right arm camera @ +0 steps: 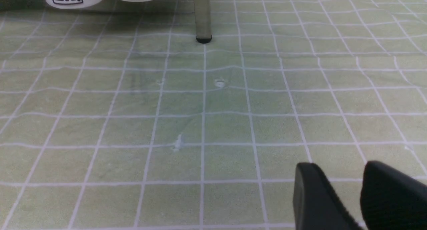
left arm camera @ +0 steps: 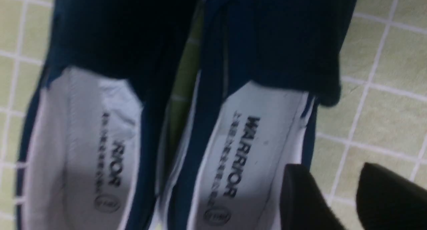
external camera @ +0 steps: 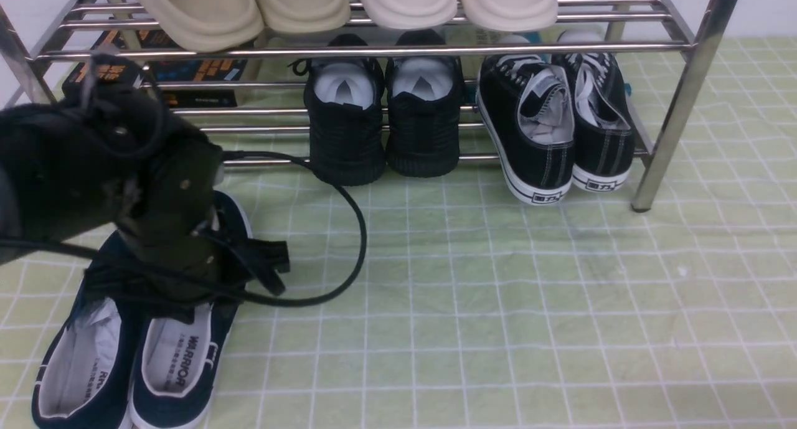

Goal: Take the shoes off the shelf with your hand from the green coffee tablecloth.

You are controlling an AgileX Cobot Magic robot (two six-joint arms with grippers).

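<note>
The navy-blue shoes (external camera: 134, 354) lie side by side on the green tablecloth (external camera: 498, 304) at the front left, off the chrome shelf (external camera: 672, 86). In the left wrist view the shoes (left arm camera: 240, 150) show white insoles printed "WARRIOR". My left gripper (external camera: 269, 268) hovers just over the pair. Its jaws (left arm camera: 328, 168) stand apart with only cloth between them, beside the right shoe's side wall, and hold nothing. My right gripper (right arm camera: 337, 166) is out of the front view. It is open and empty over bare cloth (right arm camera: 200, 123), in front of a shelf leg (right arm camera: 202, 19).
On the shelf's lower tier stand all-black knit shoes (external camera: 383, 124) and black lace-up sneakers (external camera: 557, 130). Beige slippers (external camera: 336, 5) lie on the upper tier. A dark box (external camera: 187, 74) sits behind at the left. A black cable (external camera: 358, 230) loops over the cloth.
</note>
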